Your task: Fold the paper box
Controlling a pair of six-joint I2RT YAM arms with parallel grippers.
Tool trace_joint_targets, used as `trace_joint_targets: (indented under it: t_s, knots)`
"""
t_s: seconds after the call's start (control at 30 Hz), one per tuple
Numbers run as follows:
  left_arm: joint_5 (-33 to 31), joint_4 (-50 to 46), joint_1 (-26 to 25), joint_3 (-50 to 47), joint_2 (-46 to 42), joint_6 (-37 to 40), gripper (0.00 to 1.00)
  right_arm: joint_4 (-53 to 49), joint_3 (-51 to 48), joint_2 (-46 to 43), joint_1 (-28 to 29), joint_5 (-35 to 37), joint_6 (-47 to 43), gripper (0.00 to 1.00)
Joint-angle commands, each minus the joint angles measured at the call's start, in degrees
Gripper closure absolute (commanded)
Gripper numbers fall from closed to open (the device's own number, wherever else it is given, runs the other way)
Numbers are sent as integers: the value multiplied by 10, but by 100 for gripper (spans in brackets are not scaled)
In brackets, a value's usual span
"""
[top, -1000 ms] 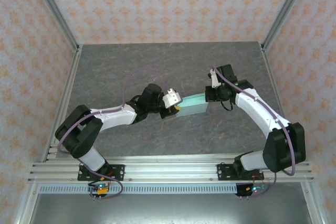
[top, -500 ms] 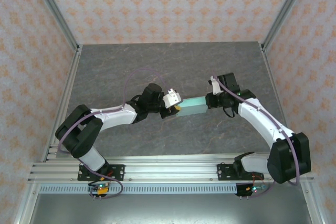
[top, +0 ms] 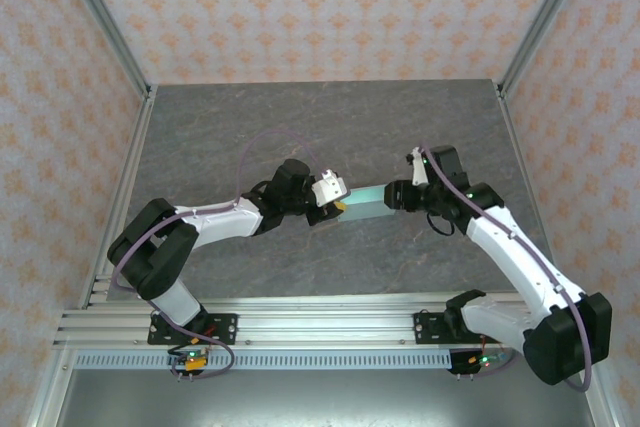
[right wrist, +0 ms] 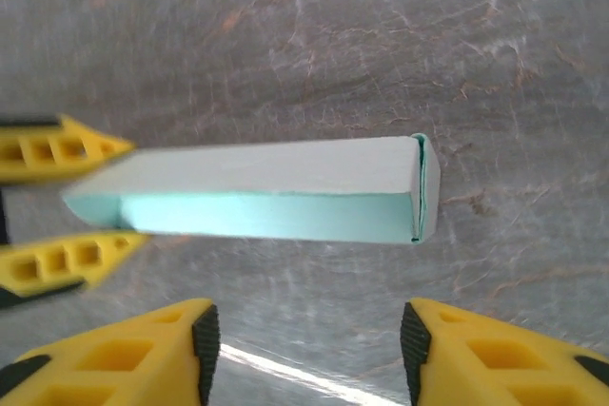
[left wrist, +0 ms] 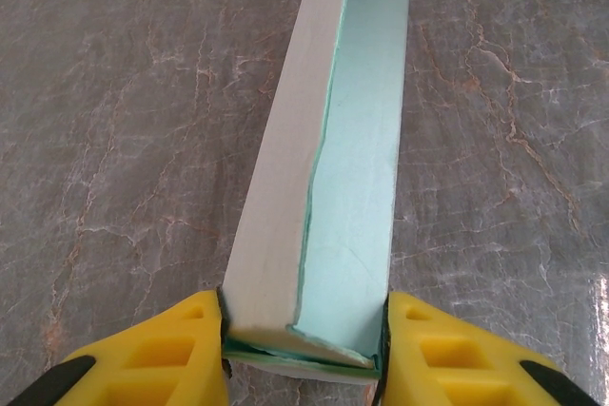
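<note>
From the near edge, the left arm folds at its elbow and reaches rightward, the left gripper (left wrist: 304, 354) clamped across one end of the paper box (left wrist: 333, 168). The right arm arcs inward with its wrist turned left, the right gripper (right wrist: 306, 330) spread wide and empty, just short of the box's other end. The box stretches between them over the middle of the table (top: 300, 127).

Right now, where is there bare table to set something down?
Bare: the far strip of the table below the back wall, and the near patch bordered by the left arm, right arm and front rail. Crowded: the middle, where the left gripper clamps one end of the paper box and the open right gripper sits at the other.
</note>
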Motion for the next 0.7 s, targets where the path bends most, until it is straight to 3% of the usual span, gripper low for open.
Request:
trace_joint_targets:
  t_s: [0.0, 0.1, 0.17, 0.27, 0.53, 0.67]
  knots:
    - [-8, -28, -7, 6, 16, 10, 69, -42, 42, 21, 0, 64, 219, 40]
    - [-8, -28, -7, 5, 17, 8, 69, -21, 36, 30, 1, 65, 390, 38]
    - [-7, -26, -7, 4, 17, 6, 69, 43, -3, 17, 5, 44, 493, 32]
    - [-8, -25, -8, 2, 16, 6, 69, 118, -53, 1, 5, 29, 606, 31]
    - [-8, -21, -7, -2, 16, 7, 69, 206, -112, 3, 8, 78, 725, 28]
    - [-6, -21, -7, 0, 17, 7, 69, 274, -136, 43, 8, 80, 747, 38]
